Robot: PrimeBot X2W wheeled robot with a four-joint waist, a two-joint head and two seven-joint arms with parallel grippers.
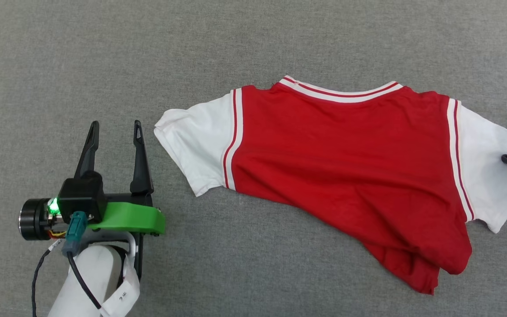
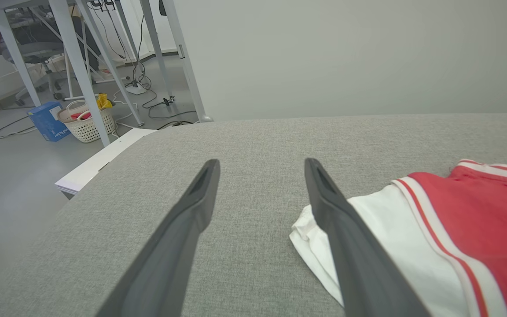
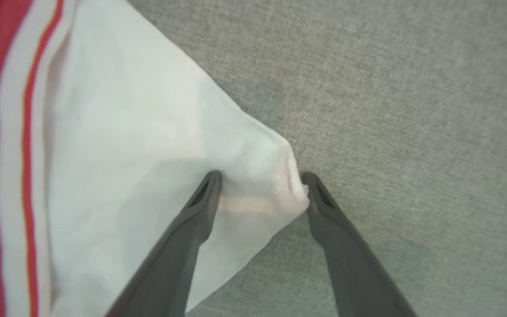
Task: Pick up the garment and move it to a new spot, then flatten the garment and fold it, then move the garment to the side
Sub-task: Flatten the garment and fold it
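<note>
The counter (image 1: 104, 53) is covered in coarse grey woven cloth that runs to a rounded far edge, and behind it stands a plain, evenly lit pale wall (image 2: 346, 57). In the left wrist view a smooth grey floor (image 2: 7, 185) carries slanting white table legs (image 2: 77, 75), loose cables (image 2: 156, 103) and a white woven basket (image 2: 87, 127) with a blue box (image 2: 46, 122) just beside it. A flat white board (image 2: 99, 163) lies at the counter's edge.

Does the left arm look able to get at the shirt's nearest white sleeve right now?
Probably yes: the left pincer stands open just beside that sleeve, not touching, with only bare grey surface between them.
</note>
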